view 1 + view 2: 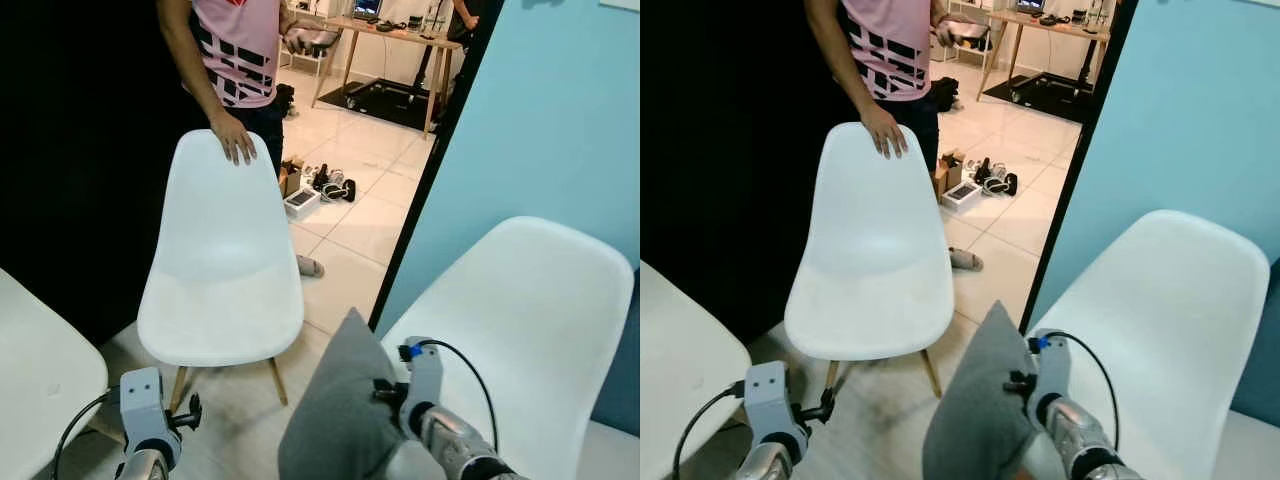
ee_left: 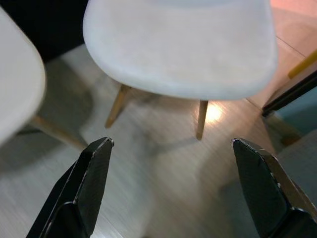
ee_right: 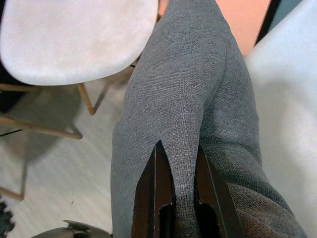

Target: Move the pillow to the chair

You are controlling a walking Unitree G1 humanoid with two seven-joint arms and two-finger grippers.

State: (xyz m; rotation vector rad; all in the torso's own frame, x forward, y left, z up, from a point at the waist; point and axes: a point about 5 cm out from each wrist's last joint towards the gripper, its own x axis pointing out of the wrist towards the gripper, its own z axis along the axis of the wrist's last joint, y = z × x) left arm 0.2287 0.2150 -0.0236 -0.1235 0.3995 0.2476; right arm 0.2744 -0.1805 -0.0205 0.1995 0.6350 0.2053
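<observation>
A grey fabric pillow [image 1: 340, 410] hangs low in front of me, held up off the floor. My right gripper [image 3: 177, 186] is shut on a pinched fold of the pillow [image 3: 188, 99]. Ahead on the left stands a white shell chair [image 1: 222, 260] with wooden legs, its seat bare. A person's hand [image 1: 235, 140] rests on the top of its backrest. My left gripper [image 2: 171, 188] is open, low at the left above the floor, pointing at the front edge of that chair's seat [image 2: 183, 44].
A second white chair [image 1: 520, 340] stands right beside the pillow on the right. Part of a third white chair [image 1: 40, 380] is at the left edge. A blue wall [image 1: 560, 130] rises on the right. Beyond the doorway, small items [image 1: 320, 190] lie on the tiled floor.
</observation>
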